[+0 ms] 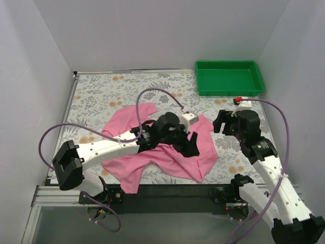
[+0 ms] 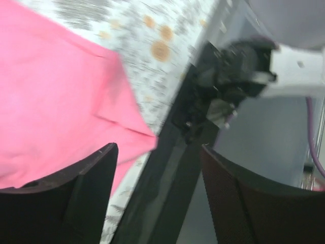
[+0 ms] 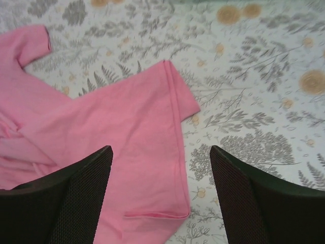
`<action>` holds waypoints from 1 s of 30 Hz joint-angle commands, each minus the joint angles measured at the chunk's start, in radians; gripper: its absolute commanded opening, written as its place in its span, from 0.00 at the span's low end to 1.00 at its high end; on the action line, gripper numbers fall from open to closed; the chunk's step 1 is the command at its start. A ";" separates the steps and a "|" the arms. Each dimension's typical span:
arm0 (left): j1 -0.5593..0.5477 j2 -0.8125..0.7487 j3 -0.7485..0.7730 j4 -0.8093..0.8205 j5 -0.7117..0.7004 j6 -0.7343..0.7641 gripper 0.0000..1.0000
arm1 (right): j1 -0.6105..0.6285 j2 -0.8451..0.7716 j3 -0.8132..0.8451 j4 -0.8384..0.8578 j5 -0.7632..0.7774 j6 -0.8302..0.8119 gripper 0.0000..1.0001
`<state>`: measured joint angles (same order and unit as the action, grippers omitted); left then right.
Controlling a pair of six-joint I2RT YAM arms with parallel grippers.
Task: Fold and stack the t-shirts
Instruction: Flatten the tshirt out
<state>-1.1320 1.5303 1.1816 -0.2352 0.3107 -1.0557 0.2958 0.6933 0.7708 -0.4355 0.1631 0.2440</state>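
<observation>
Pink cloth comes first: one pink t-shirt (image 1: 167,157) lies unfolded and rumpled on the near middle of the worktop (image 1: 96,96), which is covered in a pale fern-and-flower print. One corner of the shirt reaches the near edge, between the bases of the two arms. The left arm (image 1: 109,147) stretches from its base across the shirt, and the left jaws are over the shirt's right half. In the left wrist view they stand apart with nothing between them; pink fabric and the worktop's dark edge show beyond. The right arm (image 1: 264,152) rises at the right side, just beside the shirt's right edge. The right jaws are also apart and hold nothing, and the right wrist view shows a flat, hemmed part of the shirt and the bare print below them. Two purple cables are in view, one looping from each arm. Farther back a sleeve points toward the far right. One green tray (image 1: 231,93) sits in the far right corner, well apart from the shirt.
</observation>
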 commanded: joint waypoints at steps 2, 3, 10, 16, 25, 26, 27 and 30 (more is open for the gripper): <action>0.231 -0.162 -0.120 -0.044 -0.111 -0.085 0.58 | 0.002 0.142 -0.047 0.047 -0.224 0.040 0.70; 0.320 -0.173 -0.137 -0.056 -0.142 -0.086 0.57 | 0.002 0.164 -0.054 0.053 -0.243 0.043 0.68; 0.645 -0.095 -0.172 -0.090 -0.338 -0.147 0.40 | 0.002 0.359 -0.105 0.124 -0.387 0.037 0.46; 0.756 0.105 -0.132 -0.053 -0.370 -0.170 0.27 | 0.002 0.486 -0.143 0.191 -0.421 0.054 0.37; 0.805 0.258 -0.089 -0.062 -0.486 -0.174 0.24 | -0.003 0.568 -0.257 0.225 -0.390 0.127 0.37; 0.813 0.263 -0.094 -0.073 -0.496 -0.190 0.23 | -0.004 0.563 -0.269 0.224 -0.387 0.135 0.38; 0.833 0.266 -0.102 -0.076 -0.515 -0.196 0.22 | -0.007 0.549 -0.283 0.221 -0.381 0.153 0.39; 0.870 0.263 -0.141 -0.082 -0.568 -0.219 0.15 | -0.023 0.494 -0.358 0.193 -0.346 0.195 0.40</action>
<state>-0.3084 1.7981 1.0603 -0.2993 -0.1509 -1.2442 0.2867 1.2217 0.4915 -0.1936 -0.2379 0.3855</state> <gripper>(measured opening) 0.164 0.396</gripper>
